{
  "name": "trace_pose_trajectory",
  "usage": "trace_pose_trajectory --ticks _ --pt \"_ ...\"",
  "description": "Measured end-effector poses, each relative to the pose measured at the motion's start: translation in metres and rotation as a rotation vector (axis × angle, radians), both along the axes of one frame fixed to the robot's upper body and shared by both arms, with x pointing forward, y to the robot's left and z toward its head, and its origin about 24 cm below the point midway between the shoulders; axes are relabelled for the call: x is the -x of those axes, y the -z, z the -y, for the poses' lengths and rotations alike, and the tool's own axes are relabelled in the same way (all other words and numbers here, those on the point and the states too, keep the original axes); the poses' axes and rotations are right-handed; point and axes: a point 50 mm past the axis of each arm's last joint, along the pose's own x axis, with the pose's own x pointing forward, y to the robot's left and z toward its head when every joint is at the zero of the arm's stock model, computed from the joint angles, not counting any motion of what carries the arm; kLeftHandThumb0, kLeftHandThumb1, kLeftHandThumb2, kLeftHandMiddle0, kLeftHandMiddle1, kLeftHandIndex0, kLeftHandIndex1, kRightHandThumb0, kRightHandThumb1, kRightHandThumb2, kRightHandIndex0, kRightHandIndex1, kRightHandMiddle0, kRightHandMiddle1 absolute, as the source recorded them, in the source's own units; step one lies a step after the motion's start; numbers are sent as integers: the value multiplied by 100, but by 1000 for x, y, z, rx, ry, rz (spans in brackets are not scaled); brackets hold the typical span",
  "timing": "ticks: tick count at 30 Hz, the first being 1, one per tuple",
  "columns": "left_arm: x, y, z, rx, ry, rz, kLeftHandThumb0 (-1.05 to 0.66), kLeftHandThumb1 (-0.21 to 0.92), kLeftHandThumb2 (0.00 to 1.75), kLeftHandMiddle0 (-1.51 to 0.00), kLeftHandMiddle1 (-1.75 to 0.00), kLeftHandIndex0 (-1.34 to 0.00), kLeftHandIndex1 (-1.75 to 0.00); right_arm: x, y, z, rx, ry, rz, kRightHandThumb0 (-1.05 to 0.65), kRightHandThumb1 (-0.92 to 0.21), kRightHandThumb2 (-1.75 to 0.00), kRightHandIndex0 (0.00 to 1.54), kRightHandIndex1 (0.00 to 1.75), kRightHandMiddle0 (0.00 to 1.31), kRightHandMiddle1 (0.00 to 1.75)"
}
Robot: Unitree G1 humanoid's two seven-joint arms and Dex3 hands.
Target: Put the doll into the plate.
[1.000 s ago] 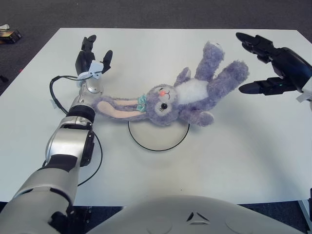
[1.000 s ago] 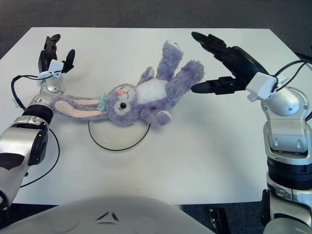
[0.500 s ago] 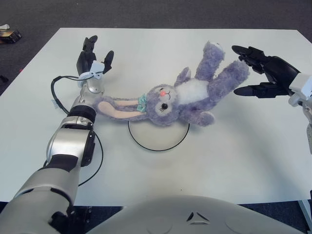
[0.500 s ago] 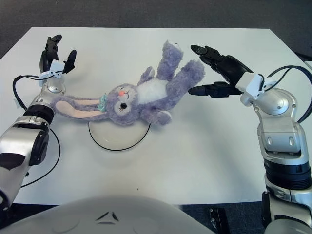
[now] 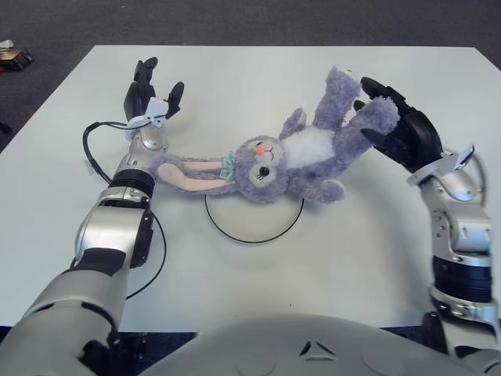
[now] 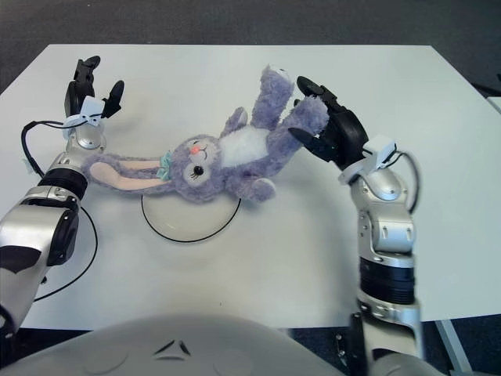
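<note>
Left eye view: I found the purple plush rabbit doll point(image 5: 297, 157) lying on its back across the white desk point(image 5: 250, 266), its head overlapping the far rim of the flat white plate point(image 5: 254, 223), its long ears stretched toward my left side. My right hand point(image 5: 395, 129) was at the doll's raised leg, fingers point(image 5: 374, 88) open on either side of the foot. My left hand point(image 5: 150, 98) showed beside the ear tips, fingers spread, holding nothing.
</note>
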Motion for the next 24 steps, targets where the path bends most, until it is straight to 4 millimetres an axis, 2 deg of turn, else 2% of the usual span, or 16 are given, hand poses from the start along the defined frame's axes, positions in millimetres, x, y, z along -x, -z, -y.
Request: trace_pose_trajectory --ticks 12,24 --pt "0 -1 0 0 2 5 -55 92 51 -47 0 -25 -57 0 0 1 -61 -21 0 -75 -92 -89 37 3 33 8" --pt "0 -1 1 -1 8 1 -55 92 51 -47 0 -25 -56 -1 7 -5 -100 -56 -23 -77 -92 -90 40 3 37 8"
